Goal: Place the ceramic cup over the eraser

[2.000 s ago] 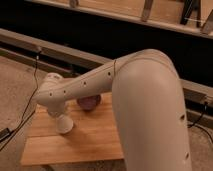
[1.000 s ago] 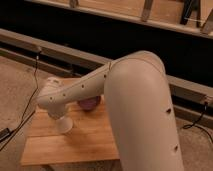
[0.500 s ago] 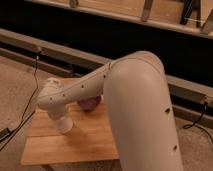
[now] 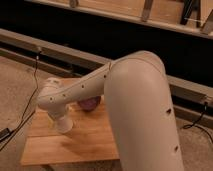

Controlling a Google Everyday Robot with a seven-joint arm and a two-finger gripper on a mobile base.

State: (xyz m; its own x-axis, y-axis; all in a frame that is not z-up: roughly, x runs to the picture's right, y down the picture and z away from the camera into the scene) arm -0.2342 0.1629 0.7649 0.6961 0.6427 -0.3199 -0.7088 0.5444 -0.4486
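My arm reaches from the right across a small wooden table point(image 4: 95, 145). My gripper point(image 4: 58, 117) is at the arm's left end, pointing down over the table's left part, mostly hidden behind the wrist. A white tapered shape point(image 4: 64, 125) right under it looks like the ceramic cup, low over the table or touching it. I cannot tell whether the gripper holds it. The eraser is hidden.
A dark purple-brown round bowl point(image 4: 89, 104) sits on the table behind the forearm, partly covered by it. A metal rail point(image 4: 30, 42) runs along the back. Black cables point(image 4: 22, 117) lie on the floor to the left of the table.
The big upper link of the arm has swung a little left and up. The wrist and the white cup have stayed almost in place over the table's left part.
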